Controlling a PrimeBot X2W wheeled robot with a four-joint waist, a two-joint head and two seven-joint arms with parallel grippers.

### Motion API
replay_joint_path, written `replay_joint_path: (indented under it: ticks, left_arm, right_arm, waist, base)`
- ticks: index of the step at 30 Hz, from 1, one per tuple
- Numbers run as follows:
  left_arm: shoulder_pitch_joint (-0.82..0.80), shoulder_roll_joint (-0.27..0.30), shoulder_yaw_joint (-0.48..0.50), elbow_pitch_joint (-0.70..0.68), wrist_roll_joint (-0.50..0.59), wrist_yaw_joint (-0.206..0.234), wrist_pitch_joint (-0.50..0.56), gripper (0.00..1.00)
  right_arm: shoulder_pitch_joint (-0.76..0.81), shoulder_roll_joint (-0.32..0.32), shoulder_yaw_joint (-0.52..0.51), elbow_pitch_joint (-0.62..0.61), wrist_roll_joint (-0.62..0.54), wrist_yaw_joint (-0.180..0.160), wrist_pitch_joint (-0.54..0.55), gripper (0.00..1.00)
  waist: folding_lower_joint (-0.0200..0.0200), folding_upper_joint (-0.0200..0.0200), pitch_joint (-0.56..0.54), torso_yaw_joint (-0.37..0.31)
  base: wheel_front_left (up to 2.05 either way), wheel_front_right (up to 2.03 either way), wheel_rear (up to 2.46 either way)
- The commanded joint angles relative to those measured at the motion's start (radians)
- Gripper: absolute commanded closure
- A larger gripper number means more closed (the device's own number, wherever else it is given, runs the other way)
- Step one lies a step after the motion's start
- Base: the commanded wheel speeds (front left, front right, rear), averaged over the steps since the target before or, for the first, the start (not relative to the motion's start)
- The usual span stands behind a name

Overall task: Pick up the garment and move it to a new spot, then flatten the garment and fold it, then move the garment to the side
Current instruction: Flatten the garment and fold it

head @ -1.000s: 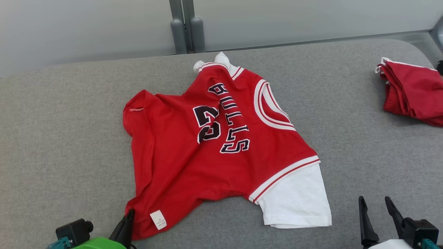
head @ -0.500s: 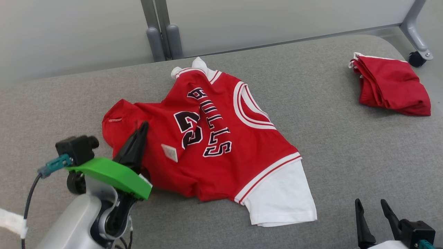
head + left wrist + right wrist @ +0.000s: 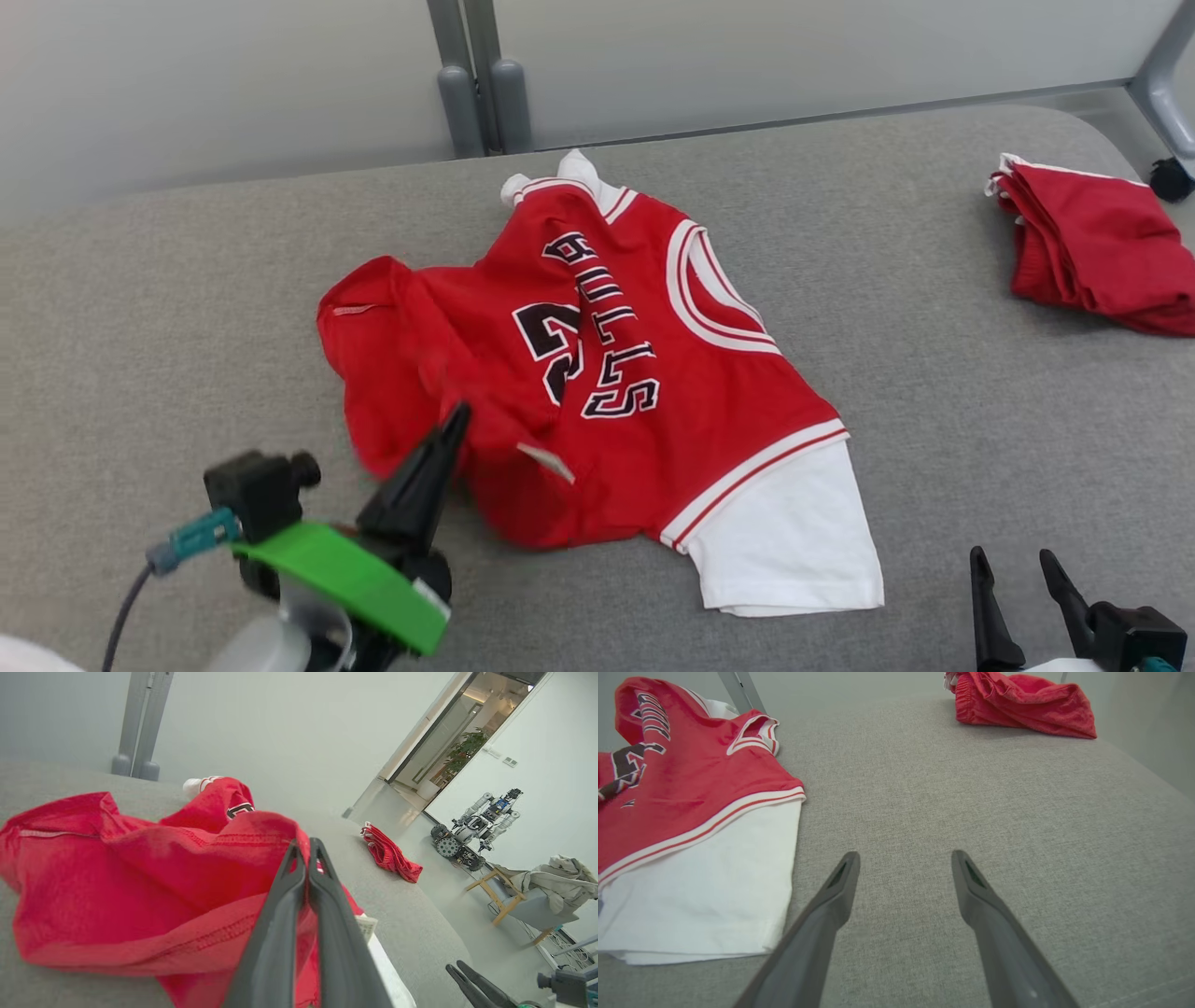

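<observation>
The garment (image 3: 738,392) is a red jersey with dark lettering, a white-trimmed neck and white sleeves, lying crumpled in the middle of the grey padded table (image 3: 934,308). My left gripper (image 3: 457,415) is shut on the garment's near-left hem, which is lifted and bunched over the body. In the left wrist view the pressed-together fingers (image 3: 280,914) end in red cloth (image 3: 140,882). My right gripper (image 3: 1013,569) stands open near the table's front right, over bare surface. In the right wrist view it (image 3: 906,858) is just right of the white sleeve (image 3: 705,896).
A second red garment (image 3: 1102,252) lies folded at the table's far right, also seen as a red heap (image 3: 1017,700). Grey partition posts (image 3: 476,93) stand behind the table. Beyond the table, another robot (image 3: 476,821) and a draped chair (image 3: 551,891) stand on the floor.
My left gripper rose from the front edge with the hem and carried it up and rightward over the jersey, bunching the left side. The head camera shifted. The right gripper stayed open.
</observation>
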Motion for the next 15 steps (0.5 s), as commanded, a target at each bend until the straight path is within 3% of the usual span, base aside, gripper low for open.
replay_joint_path:
  ticks: [1, 6, 15]
  left_arm:
    - [0.061, 0.024, -0.008, 0.004, -0.005, 0.008, -0.003, 1.0]
    - [0.237, 0.068, -0.043, 0.036, -0.003, 0.033, -0.024, 1.0]
    - [0.285, 0.0, -0.043, 0.231, -0.084, -0.037, -0.066, 1.0]
  right_arm:
    - [0.004, -0.002, -0.004, -0.002, -0.008, -0.001, 0.0, 0.0]
    - [0.007, -0.002, -0.013, -0.004, -0.019, -0.001, 0.0, 0.0]
    - [-0.01, -0.002, -0.014, -0.002, -0.037, -0.001, 0.0, 0.0]
  waist:
    - [0.0, 0.0, 0.001, 0.038]
    - [0.0, 0.0, 0.004, 0.093]
    - [0.0, 0.0, 0.003, 0.164]
  base:
    - [0.0, 0.0, 0.0]
    - [0.0, 0.0, 0.0]
    - [0.0, 0.0, 0.0]
